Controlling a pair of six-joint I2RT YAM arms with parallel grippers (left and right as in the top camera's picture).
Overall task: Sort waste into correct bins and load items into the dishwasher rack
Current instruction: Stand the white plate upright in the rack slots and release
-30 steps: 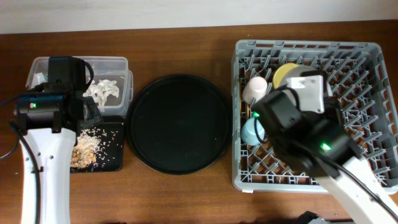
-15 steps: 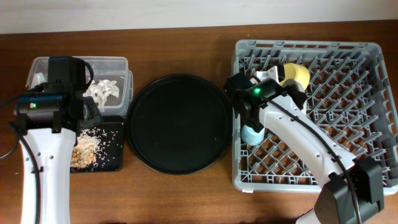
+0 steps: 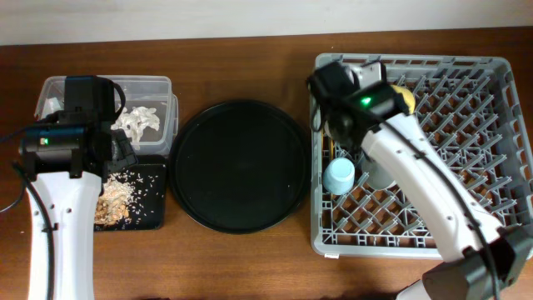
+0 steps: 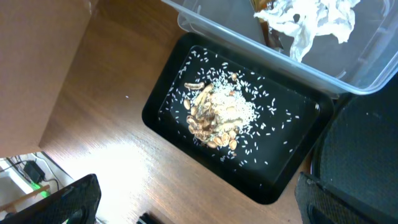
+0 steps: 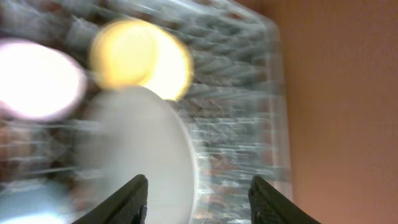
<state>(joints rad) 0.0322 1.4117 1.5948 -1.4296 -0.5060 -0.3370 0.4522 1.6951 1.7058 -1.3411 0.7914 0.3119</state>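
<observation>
Left tool [image 4: 199, 208] spread wide over the black tray [image 4: 261, 180] of scraps [image 4: 214, 115] — right tool [image 5: 200, 199] parted, empty, above the blurred plate [image 5: 137, 155] in the rack [image 3: 483, 62].

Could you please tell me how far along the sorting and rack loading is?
Looks done: crumpled white tissue in the clear plastic tub, beige food scraps in the shallow black rectangular tray; light-blue cup, small yellow bowl, pale-pink cup and grey-white round plate in the grey pegged dishwasher rack. In hand: nothing; left end effector and right end effector are open. Left: unclear; I cannot see the wooden chopsticks.
</observation>
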